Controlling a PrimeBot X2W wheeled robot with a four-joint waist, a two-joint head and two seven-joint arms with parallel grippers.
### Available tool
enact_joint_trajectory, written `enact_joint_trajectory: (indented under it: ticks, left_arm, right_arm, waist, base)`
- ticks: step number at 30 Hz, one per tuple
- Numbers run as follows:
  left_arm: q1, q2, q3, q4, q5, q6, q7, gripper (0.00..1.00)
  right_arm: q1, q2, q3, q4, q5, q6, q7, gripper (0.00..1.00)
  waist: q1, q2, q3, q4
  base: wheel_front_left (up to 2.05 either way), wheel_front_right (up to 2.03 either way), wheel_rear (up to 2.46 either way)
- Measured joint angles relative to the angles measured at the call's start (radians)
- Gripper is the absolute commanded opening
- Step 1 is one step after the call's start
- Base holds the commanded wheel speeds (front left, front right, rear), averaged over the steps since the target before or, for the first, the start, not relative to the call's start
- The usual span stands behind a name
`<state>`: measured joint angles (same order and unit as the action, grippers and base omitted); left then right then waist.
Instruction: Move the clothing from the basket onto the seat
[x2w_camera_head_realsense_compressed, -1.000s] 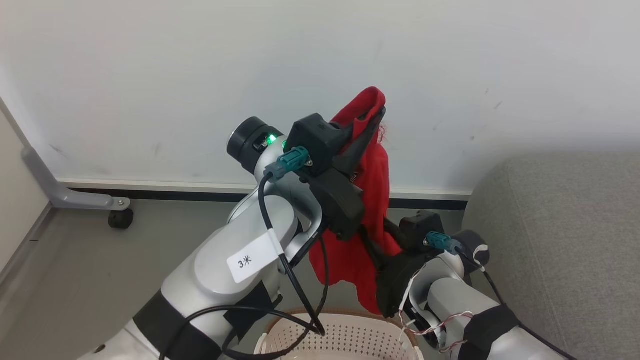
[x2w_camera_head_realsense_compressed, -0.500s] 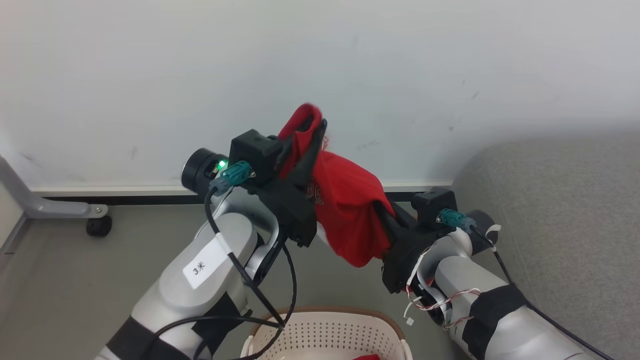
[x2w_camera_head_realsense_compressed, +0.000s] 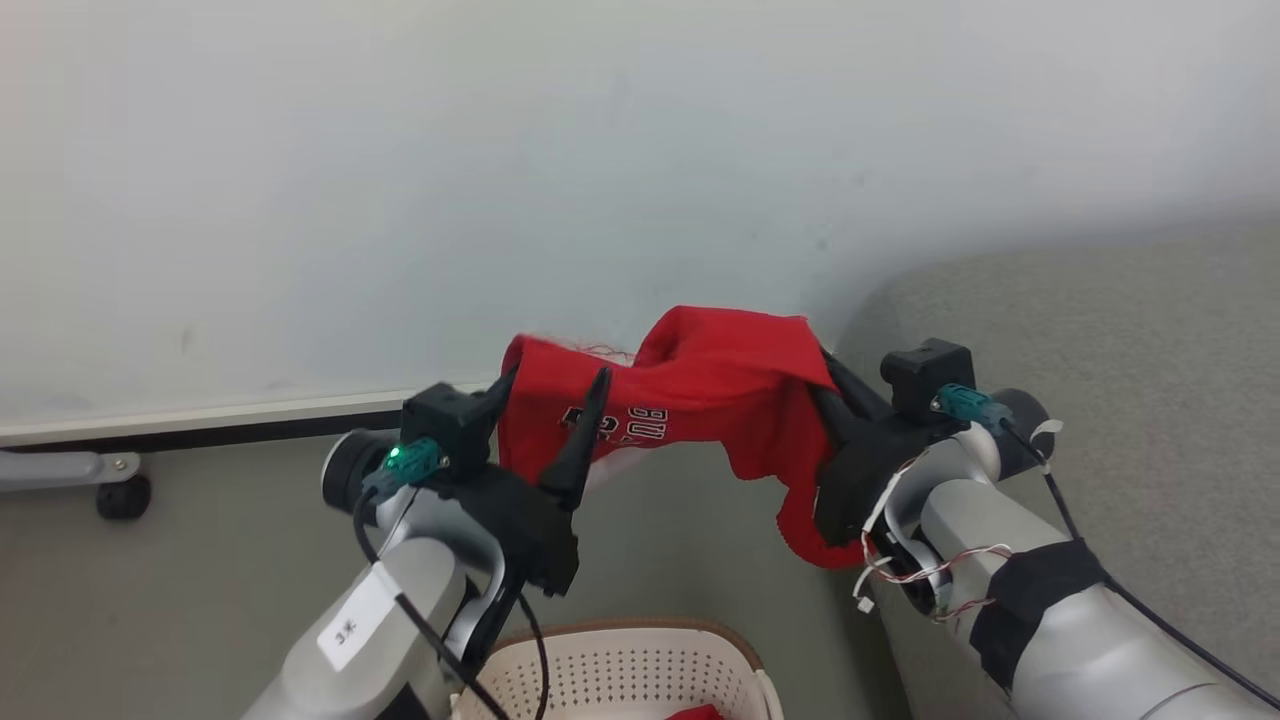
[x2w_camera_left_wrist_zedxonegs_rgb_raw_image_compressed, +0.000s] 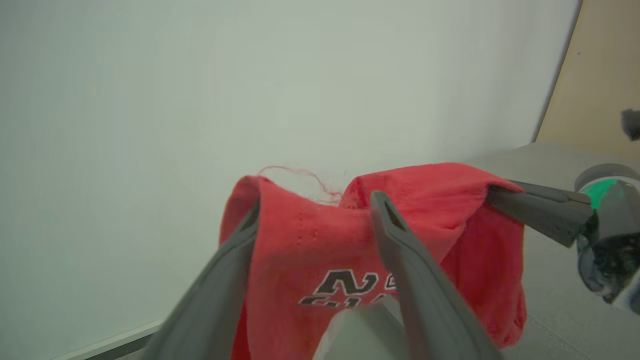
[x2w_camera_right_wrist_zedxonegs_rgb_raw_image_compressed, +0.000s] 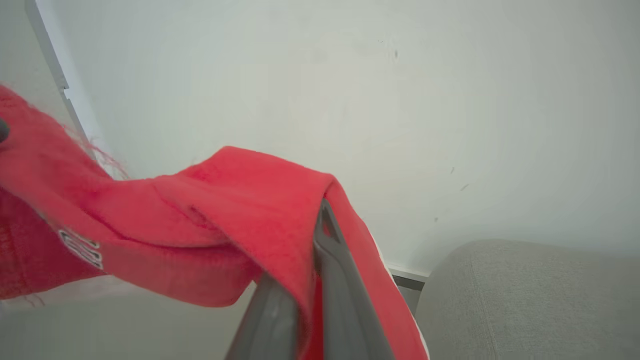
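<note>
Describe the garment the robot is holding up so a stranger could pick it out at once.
Find the pale wall left of the grey sofa; in front of it, beyond the basket, a red garment stretches between the left gripper and right gripper. Unlike the red scrap lying in the basket, it is airborne and bears black lettering.

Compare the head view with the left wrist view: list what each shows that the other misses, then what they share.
Head view adds: the basket below the arms with a scrap of red fabric inside, the grey floor, and a black caster at the left.
Left wrist view adds: a tan panel at the upper right, past the wall's edge.
Shared: the clothing strung between the left gripper, jaws apart, and the right gripper, shut on it; its black lettering; the pale wall; the seat.
</note>
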<state>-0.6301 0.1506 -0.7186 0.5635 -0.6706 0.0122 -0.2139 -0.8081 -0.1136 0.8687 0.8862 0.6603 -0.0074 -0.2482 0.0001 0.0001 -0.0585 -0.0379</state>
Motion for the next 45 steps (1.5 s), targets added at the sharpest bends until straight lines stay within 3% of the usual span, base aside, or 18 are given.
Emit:
enact_joint_trajectory:
  ticks: [14,34,45]
  left_arm:
    - [0.156,0.021,0.005,-0.032,-0.013,0.007,-0.019,1.0]
    - [0.268,-0.019,-0.031,-0.161,0.014,0.032,-0.035,1.0]
    - [0.264,-0.025,-0.06,-0.216,0.069,0.047,-0.035,1.0]
  right_arm:
    - [0.043,-0.114,-0.027,-0.055,-0.032,-0.012,-0.001,0.0]
    - [0.145,-0.221,-0.074,-0.259,-0.06,-0.054,-0.001,0.0]
    - [0.112,-0.289,-0.147,-0.331,-0.061,-0.064,-0.001,0.0]
  waist:
    - [0.0,0.0,-0.005,-0.129]
    - [0.0,0.0,0.015,-0.359]
    - [0.0,0.0,0.102,-0.384]
  base:
    - [0.0,0.0,0.0]
    - [0.0,0.0,0.0]
    - [0.0,0.0,0.0]
